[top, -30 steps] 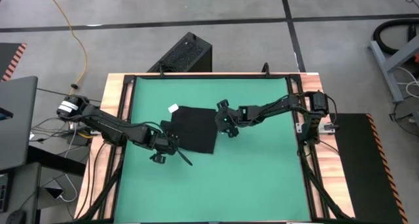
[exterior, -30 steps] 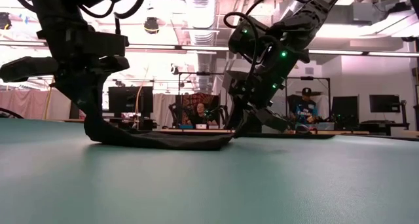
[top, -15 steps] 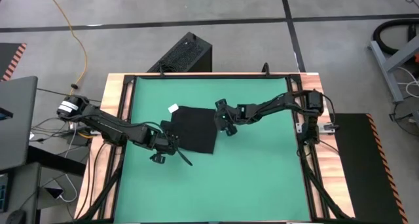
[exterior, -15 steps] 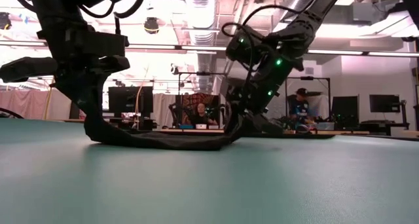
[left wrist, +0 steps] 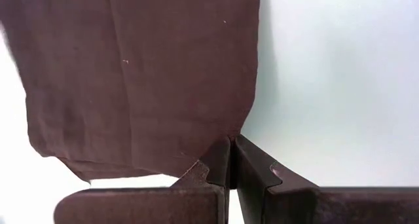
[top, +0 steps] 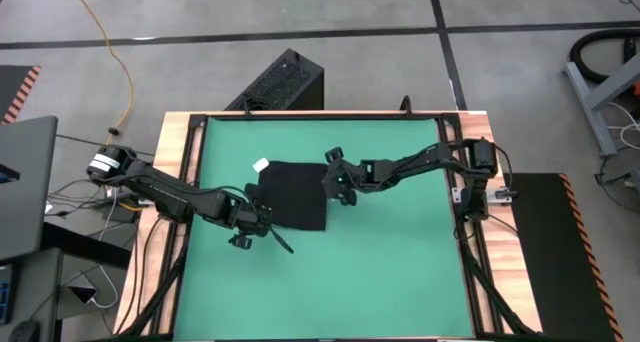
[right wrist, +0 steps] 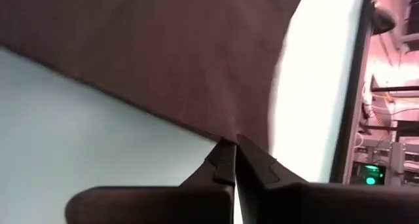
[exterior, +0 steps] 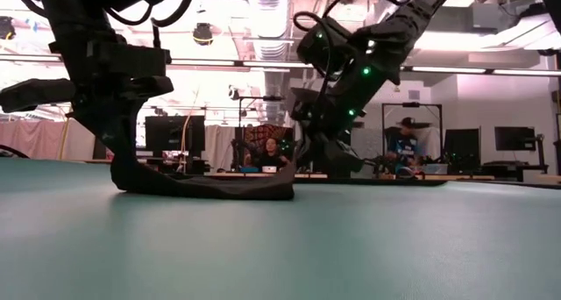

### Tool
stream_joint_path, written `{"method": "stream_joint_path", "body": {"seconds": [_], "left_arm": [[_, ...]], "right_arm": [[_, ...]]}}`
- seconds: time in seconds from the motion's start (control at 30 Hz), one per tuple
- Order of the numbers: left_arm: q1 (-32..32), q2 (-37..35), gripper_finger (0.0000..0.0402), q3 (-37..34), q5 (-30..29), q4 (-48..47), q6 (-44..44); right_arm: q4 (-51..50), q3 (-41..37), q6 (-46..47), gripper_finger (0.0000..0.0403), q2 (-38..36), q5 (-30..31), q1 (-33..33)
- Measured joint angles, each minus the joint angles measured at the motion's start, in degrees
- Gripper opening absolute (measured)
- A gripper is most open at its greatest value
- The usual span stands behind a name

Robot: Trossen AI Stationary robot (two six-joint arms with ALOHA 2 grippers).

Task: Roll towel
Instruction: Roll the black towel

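From above, the towel (top: 296, 196) sagged between the two raised tools near the middle of the green mat (top: 400, 272), its white tag (top: 261, 165) at a far corner. The left tool (top: 262, 214) pinched one side of the towel, the right tool (top: 333, 185) the opposite side. Each wrist view showed fingers (left wrist: 226, 160) closed on cloth.
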Motion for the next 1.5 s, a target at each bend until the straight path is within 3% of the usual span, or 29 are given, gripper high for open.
{"method": "stream_joint_path", "body": {"seconds": [0.13,0.3,0.5,0.7,0.93,1.3,1.5], "left_arm": [[0.0,0.0,0.0002,0.0,-0.1,0.0,0.5],[0.0,0.0,0.0002,0.0,-0.1,0.2,0.7],[0.0,0.0,0.0002,0.0,0.1,0.5,0.7],[0.0,0.0,0.0002,0.0,0.7,0.6,1.2],[0.0,0.0,0.0002,0.0,0.7,0.5,1.1],[0.0,0.0,0.0002,0.0,0.5,0.7,1.0],[0.0,0.0,0.0002,0.0,-0.4,0.8,1.6]], "right_arm": [[0.9,2.0,-0.1,0.0011,-0.4,-0.6,0.1],[3.1,3.5,0.4,0.0011,2.7,-8.8,-0.7],[11.3,5.7,0.3,0.0010,7.1,-7.4,-2.9],[3.3,9.5,7.1,0.0014,12.4,-7.3,-6.0],[-0.2,12.1,9.6,0.0061,13.0,-6.7,-5.4],[-5.3,12.8,9.1,0.0171,6.7,-7.7,-5.0],[-5.7,12.7,9.1,0.0196,5.1,-7.7,-5.9]]}}
